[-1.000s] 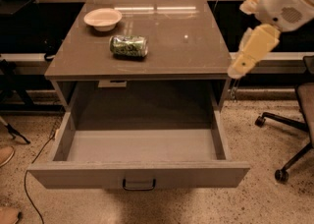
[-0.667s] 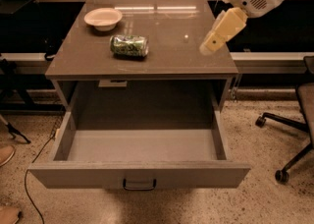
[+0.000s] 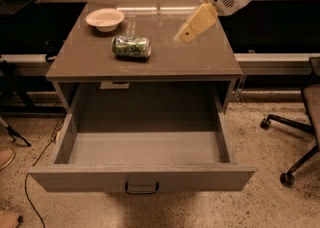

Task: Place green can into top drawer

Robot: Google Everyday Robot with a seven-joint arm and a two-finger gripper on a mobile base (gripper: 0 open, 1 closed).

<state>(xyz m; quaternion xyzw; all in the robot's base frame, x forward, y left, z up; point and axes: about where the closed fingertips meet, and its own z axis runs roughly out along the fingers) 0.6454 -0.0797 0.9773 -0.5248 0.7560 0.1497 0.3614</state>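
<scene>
The green can (image 3: 131,47) lies on its side on the grey-brown cabinet top (image 3: 200,57), left of centre. My gripper (image 3: 185,34) hangs above the right half of the top, about a can's length to the right of the can and apart from it. It holds nothing. The top drawer (image 3: 142,178) is pulled wide open below the top, its inside bare, with a dark loop handle (image 3: 142,188) at the centre of its front panel.
A cream bowl (image 3: 104,19) stands at the back left of the top, behind the can. An office chair's base (image 3: 292,142) is at the right. Cables and a stand leg lie on the floor at the left.
My gripper has moved left and away from the right edge, over the cabinet top and closer to the can. The can, bowl and drawer have not moved.
</scene>
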